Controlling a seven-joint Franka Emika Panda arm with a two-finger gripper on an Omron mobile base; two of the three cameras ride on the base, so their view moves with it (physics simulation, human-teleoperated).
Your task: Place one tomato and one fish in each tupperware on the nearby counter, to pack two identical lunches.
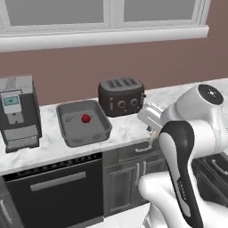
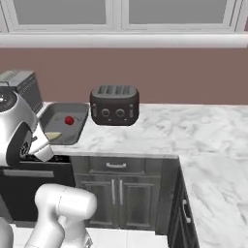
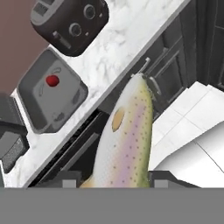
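My gripper (image 3: 116,179) is shut on the fish (image 3: 124,140), a slim pale silvery-beige one with a pinkish stripe and small dark speckles that sticks out past the fingertips. Seen from the left base, the hand (image 1: 149,116) hangs over the counter's (image 1: 124,129) front edge, right of the dark grey tupperware (image 1: 67,131). One red tomato (image 1: 86,118) lies inside that tray. The right base view shows the fish's tip (image 2: 52,136) at the near rim of the tupperware (image 2: 48,114), with the tomato (image 2: 69,120) beyond it. In the hand view the tupperware (image 3: 35,118) and tomato (image 3: 52,80) sit at the upper left.
A dark toaster (image 1: 121,96) stands just right of the tray, against the wall. A coffee machine (image 1: 18,111) stands to its left. Below the counter are a dishwasher front (image 1: 53,187) and dark cabinet drawers with bar handles (image 2: 116,165). The marble top continues right around a corner (image 2: 213,145).
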